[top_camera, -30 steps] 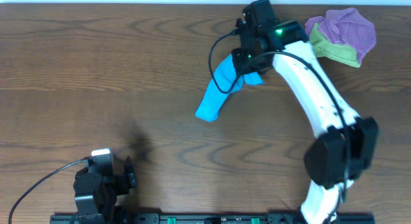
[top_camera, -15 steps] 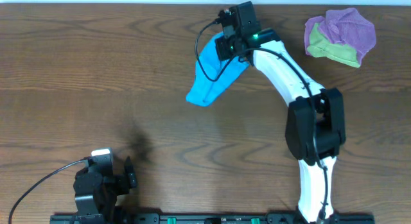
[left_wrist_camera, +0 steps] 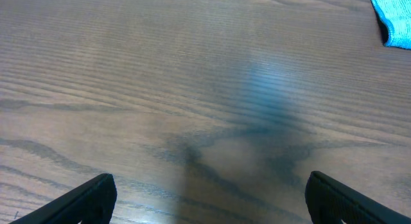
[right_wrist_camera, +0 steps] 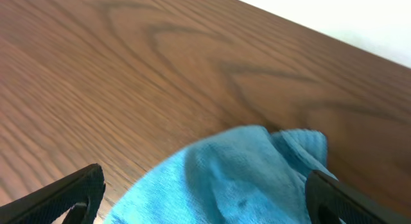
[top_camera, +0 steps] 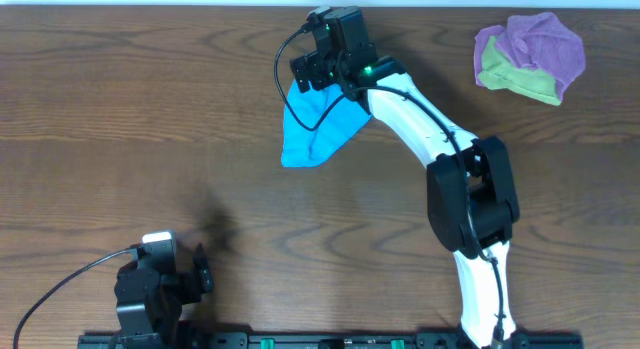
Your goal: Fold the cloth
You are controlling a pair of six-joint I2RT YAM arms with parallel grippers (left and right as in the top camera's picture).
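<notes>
A blue cloth (top_camera: pixel 315 134) lies crumpled in a rough triangle on the wooden table, near the far edge at centre. My right gripper (top_camera: pixel 308 74) hovers over its upper corner, arm stretched far across the table. In the right wrist view the gripper (right_wrist_camera: pixel 205 193) is open, and the blue cloth (right_wrist_camera: pixel 237 179) lies loose on the table below and between its dark fingertips (right_wrist_camera: pixel 70 192). My left gripper (top_camera: pixel 195 274) rests at the near left edge, far from the cloth. It is open (left_wrist_camera: pixel 209 197) over bare wood, with only a corner of the cloth (left_wrist_camera: pixel 395 15) showing at top right.
A bundle of purple and green cloths (top_camera: pixel 530 54) sits at the far right of the table. The table's far edge (top_camera: pixel 200 7) runs just behind my right gripper, with a white wall beyond it.
My right gripper swept left along the far edge, dragging the blue cloth with it, then opened and let go. The cloth now lies wider. The left arm stayed still.
</notes>
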